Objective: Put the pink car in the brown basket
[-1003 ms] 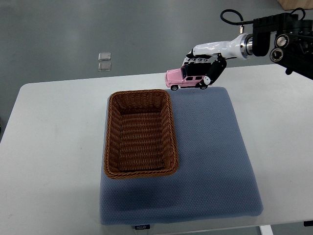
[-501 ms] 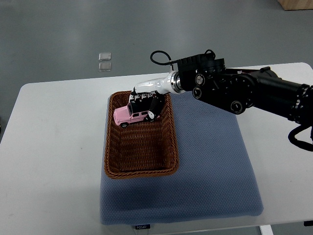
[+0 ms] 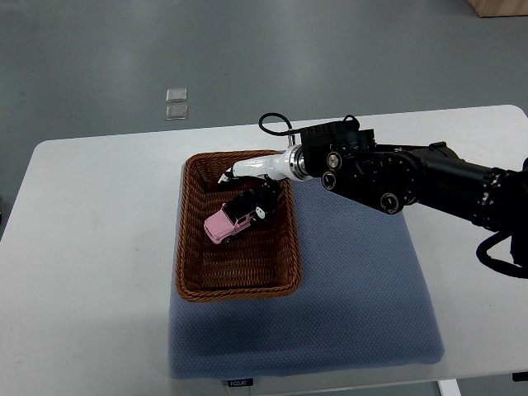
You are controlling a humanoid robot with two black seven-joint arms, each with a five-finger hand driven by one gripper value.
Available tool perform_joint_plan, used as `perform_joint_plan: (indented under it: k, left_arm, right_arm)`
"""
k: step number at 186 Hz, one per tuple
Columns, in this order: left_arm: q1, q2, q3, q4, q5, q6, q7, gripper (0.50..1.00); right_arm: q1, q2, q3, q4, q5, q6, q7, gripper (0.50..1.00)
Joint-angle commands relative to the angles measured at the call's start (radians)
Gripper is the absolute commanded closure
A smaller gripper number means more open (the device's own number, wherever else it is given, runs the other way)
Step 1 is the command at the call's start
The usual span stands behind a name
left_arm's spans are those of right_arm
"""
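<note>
Right hand (image 3: 250,188) reaches over the brown basket (image 3: 191,247), fingers opened off the pink car, thumb by its rear end. The car sits tilted inside the basket, in its far half, nose toward the near-left. Basket rests on a blue-grey mat (image 3: 355,289) atop a white table (image 3: 91,247). Beyond lies grey floor (image 3: 247,58), with two small clear squares (image 3: 176,103) on it.

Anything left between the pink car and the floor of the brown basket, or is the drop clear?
Nothing visible blocks it. The pink car is already inside the brown basket, tilted, with the right hand open by its rear end. The basket holds nothing else.
</note>
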Motion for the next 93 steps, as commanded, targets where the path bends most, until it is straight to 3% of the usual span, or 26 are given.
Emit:
perform_joint_plan:
  k: [1, 21, 22, 50, 93]
  left_arm:
    - [0.000, 0.000, 0.000, 0.001, 0.000, 0.000, 0.000, 0.500]
    - [0.000, 0.000, 0.000, 0.001, 0.000, 0.000, 0.001, 0.500]
    - [0.000, 0.000, 0.000, 0.001, 0.000, 0.000, 0.001, 0.500]
    - [0.000, 0.000, 0.000, 0.001, 0.000, 0.000, 0.001, 0.500]
    - [0.000, 0.000, 0.003, -0.002, 0.000, 0.000, 0.006, 0.500]
  right_arm:
    - [0.001, -0.010, 0.068, 0.000, 0.002, 0.001, 0.001, 0.591]
    - [0.000, -0.029, 0.160, 0.000, 0.007, 0.006, 0.000, 0.591]
    - [-0.003, -0.058, 0.242, 0.000, 0.016, 0.004, 0.001, 0.591]
    - [-0.117, -0.136, 0.542, 0.003, 0.148, -0.011, 0.006, 0.591]
    - [-0.417, -0.130, 0.987, 0.009, 0.482, -0.062, 0.131, 0.591]
